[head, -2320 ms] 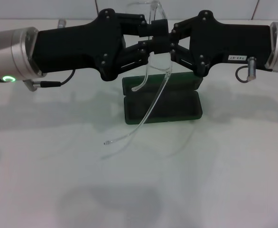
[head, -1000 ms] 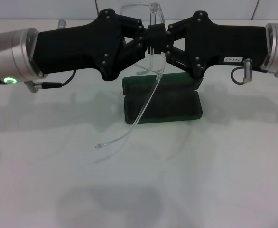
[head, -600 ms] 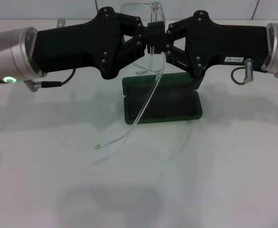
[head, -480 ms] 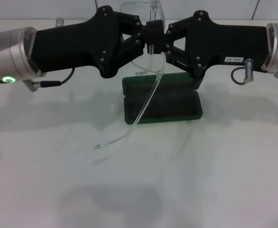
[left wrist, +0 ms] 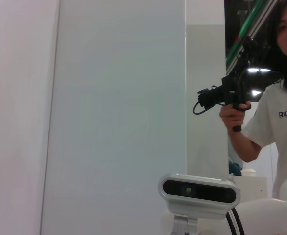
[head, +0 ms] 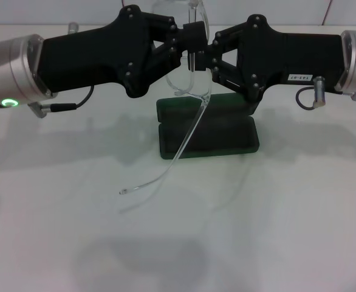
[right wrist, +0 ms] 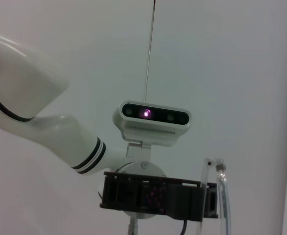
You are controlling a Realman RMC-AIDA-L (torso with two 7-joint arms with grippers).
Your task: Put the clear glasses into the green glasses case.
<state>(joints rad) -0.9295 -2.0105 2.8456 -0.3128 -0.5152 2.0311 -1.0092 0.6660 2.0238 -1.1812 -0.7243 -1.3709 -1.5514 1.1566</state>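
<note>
A plain white table [head: 178, 243] is filling the head view, soft shadows lying across it, with a pale wall [head: 75, 12] running behind. In the left wrist view, white wall panels [left wrist: 119, 98] are rising beside a person [left wrist: 275, 117] holding up a handheld camera rig [left wrist: 231, 93].

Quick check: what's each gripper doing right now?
Left gripper: shut on the glasses, above the case.
Right gripper: shut on the glasses too.
</note>
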